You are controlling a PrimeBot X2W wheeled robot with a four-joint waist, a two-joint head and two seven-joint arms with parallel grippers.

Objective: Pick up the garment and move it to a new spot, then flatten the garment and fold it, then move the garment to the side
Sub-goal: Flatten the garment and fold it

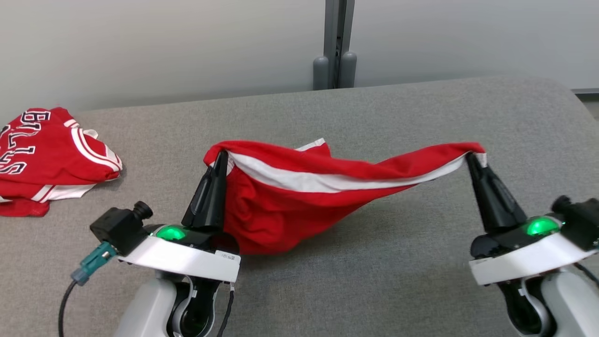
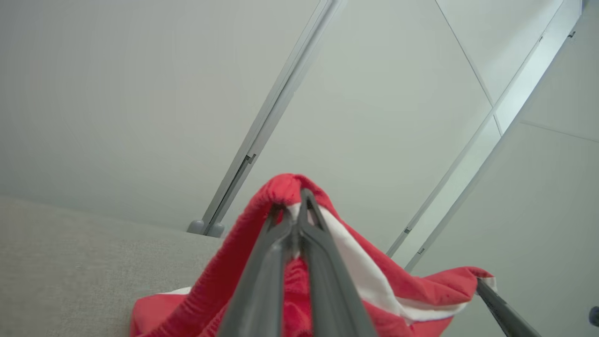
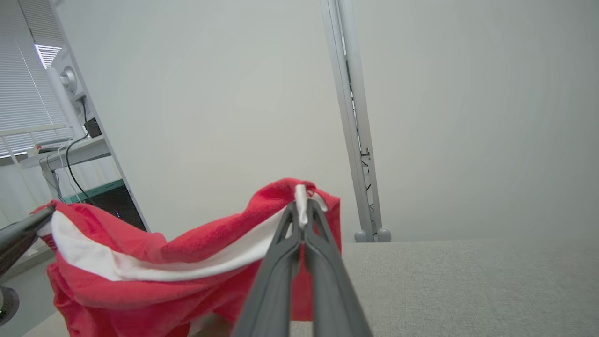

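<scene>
STEP pick-up/move | left pincer [image 1: 221, 158], right pincer [image 1: 469, 158] each pinch striped edge of red-and-white garment [image 1: 299, 196]; middle sags to worktop [image 1: 374, 281] | NEXT likely: carry both ends level, lay flat

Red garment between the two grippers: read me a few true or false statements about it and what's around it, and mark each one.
1. The left gripper is shut on one end of the red garment. True.
2. The right gripper hangs open above the cloth. False: it is shut on the garment's other end.
3. The garment lies spread flat on the grey surface. False: its upper edge is held up between the two grippers and sags in the middle.
4. A second red jersey lies bunched at the left of the head view, apart from the held one. True.
</scene>
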